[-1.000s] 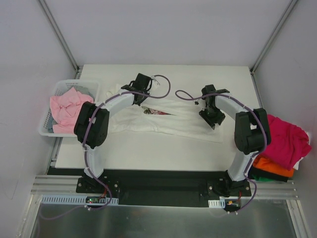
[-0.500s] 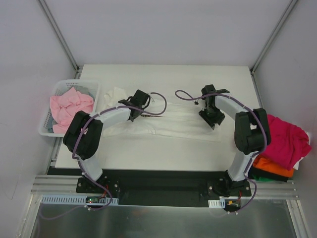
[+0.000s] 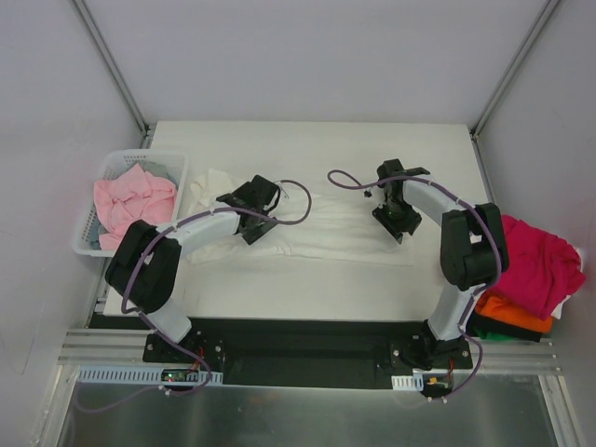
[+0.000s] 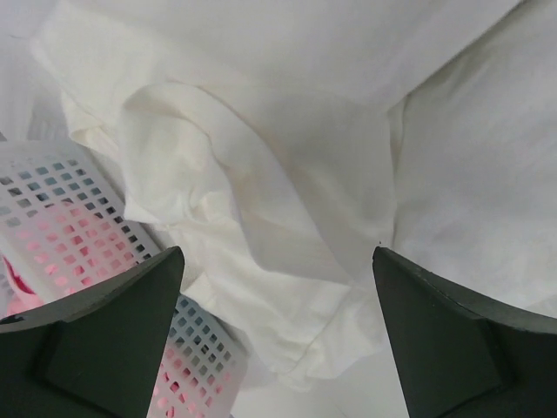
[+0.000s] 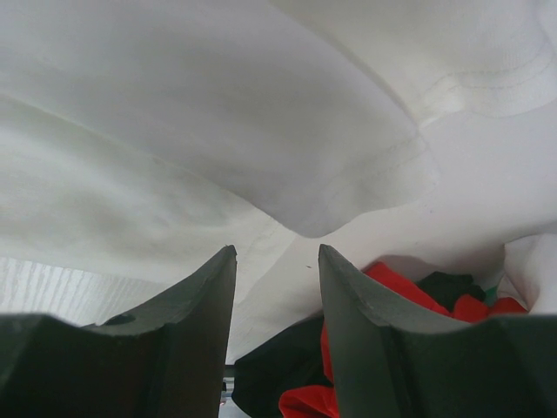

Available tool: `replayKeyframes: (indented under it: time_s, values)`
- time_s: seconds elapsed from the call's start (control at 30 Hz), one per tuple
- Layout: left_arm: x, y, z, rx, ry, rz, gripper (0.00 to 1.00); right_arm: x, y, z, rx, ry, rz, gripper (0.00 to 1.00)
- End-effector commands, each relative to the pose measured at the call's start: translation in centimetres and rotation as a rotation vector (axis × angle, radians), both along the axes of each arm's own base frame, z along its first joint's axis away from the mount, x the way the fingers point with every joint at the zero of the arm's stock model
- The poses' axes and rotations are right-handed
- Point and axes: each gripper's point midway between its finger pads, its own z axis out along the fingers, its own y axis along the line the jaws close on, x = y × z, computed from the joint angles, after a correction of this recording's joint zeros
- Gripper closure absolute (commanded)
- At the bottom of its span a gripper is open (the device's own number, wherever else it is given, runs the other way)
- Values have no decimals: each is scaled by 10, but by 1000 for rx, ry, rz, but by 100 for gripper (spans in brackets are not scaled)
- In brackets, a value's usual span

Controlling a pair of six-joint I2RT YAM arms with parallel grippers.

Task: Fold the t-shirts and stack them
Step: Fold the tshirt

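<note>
A white t-shirt (image 3: 335, 233) lies spread across the middle of the table, printed side up, the print covered by a fold. My left gripper (image 3: 253, 225) hangs over its left part with the jaws wide open and nothing between them; below it is a rumpled sleeve and hem of the shirt (image 4: 261, 174). My right gripper (image 3: 396, 223) is low over the shirt's right part, jaws partly open, empty, with the cloth (image 5: 218, 131) just beyond the fingertips. A pale pink tee (image 3: 130, 200) fills the basket. Magenta (image 3: 535, 261), orange (image 3: 512, 315) and dark (image 3: 492, 328) tees are piled off the table's right edge.
The white lattice basket (image 3: 116, 163) stands at the table's left edge, close beside the shirt's sleeve; its wall (image 4: 52, 200) shows at the left of the left wrist view. Red and dark cloth (image 5: 392, 296) lies past the table edge under the right gripper.
My left gripper carried the shirt's far edge toward the near side, laid it over the print and opened, letting go. The right arm has not moved.
</note>
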Motion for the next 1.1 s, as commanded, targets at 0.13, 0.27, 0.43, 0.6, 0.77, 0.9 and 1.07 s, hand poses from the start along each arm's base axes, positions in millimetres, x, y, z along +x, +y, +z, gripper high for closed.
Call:
replayKeyframes:
  time_s: [0.13, 0.27, 0.43, 0.6, 0.77, 0.9, 1.07]
  values:
    - [62, -23, 43, -52, -145, -32, 7, -5, 4, 7, 14, -8, -4, 54]
    - [95, -17, 37, -39, -161, -4, 8, -6, 5, 7, 19, -5, -4, 54]
    - [127, -2, 20, -33, -153, 46, 9, -7, 4, 6, 14, -3, -3, 54]
    - [137, 14, 11, -35, -143, 87, 10, -8, 3, 4, 11, 4, -1, 54]
    - [133, 19, 11, -53, -140, 100, 12, -8, 3, 1, 8, 15, 0, 54]
    - [129, 24, 10, -54, -140, 110, 18, -8, 3, -1, 6, 21, 2, 55]
    - [122, 32, 9, -63, -135, 126, 38, -10, 3, -2, 4, 27, 1, 55]
